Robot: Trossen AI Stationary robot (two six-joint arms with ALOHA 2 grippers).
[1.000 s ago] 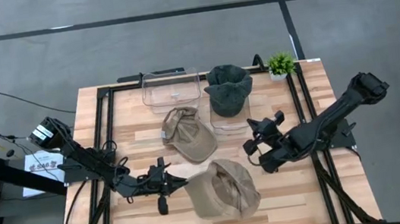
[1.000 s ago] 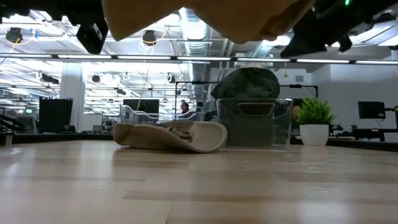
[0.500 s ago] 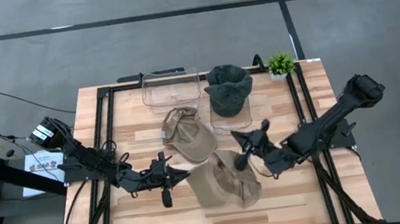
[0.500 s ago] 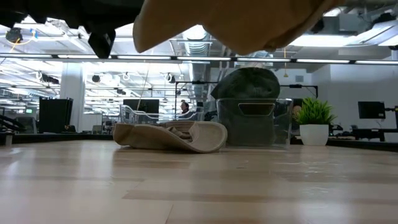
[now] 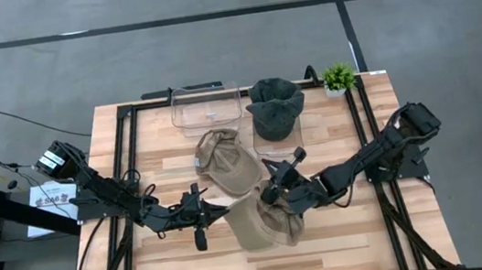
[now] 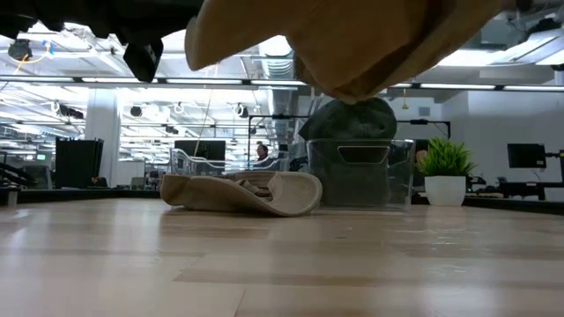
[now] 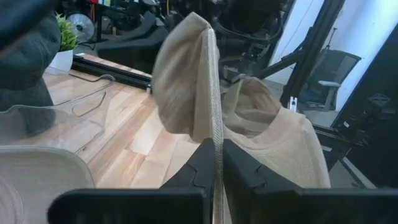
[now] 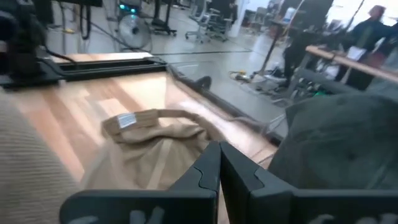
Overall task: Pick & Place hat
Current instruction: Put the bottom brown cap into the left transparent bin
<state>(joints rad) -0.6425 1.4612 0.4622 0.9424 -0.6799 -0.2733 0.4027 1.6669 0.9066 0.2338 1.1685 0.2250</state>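
Presently the tan hat [image 5: 264,222] hangs clear of the surface [image 5: 346,237] near its front edge, brim clamped edge-on in the left hand [image 7: 214,163]. Right hand [image 5: 273,193], fingers together, reaches in low from the right, against the hat's far side. Beyond lie a second tan hat [image 5: 226,160] and a dark hat [image 5: 275,105] on a clear bin [image 5: 276,144].

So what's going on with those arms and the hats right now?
Left hand shut on the tan hat, lifted off the table. Right hand shut, over that hat. Second tan hat lies between it and the bins.
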